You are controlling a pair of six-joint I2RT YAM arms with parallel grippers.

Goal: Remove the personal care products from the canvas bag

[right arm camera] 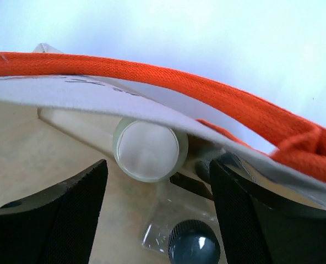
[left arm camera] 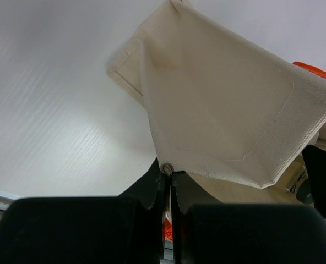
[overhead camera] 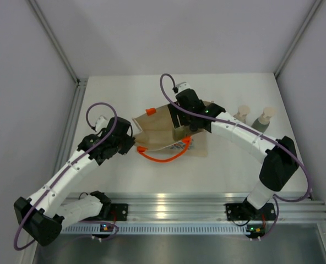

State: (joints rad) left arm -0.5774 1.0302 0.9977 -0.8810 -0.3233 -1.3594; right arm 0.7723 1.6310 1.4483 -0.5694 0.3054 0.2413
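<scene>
The beige canvas bag (overhead camera: pixel 158 130) lies on its side mid-table, with its orange handle (overhead camera: pixel 163 158) spilling toward me. My left gripper (overhead camera: pixel 133 144) is shut on the bag's left corner seam; the left wrist view shows the cloth (left arm camera: pixel 223 104) pinched at my left gripper (left arm camera: pixel 169 175). My right gripper (overhead camera: pixel 180 125) is open inside the bag's mouth. In the right wrist view my right gripper (right arm camera: pixel 157 171) has a lying bottle's pale cap (right arm camera: pixel 150 149) and a clear jar with a dark ribbed lid (right arm camera: pixel 195 243) between its fingers, touching neither. A tan bottle (overhead camera: pixel 241 114) and a grey-green bottle (overhead camera: pixel 265 118) stand on the table to the right.
The bag's upper cloth and orange handle (right arm camera: pixel 152 77) hang close above the right gripper's fingers. A dark flat strip (right arm camera: pixel 191 185) lies inside behind the jar. White walls close the table on three sides, and an aluminium rail (overhead camera: pixel 168 201) runs along the near edge.
</scene>
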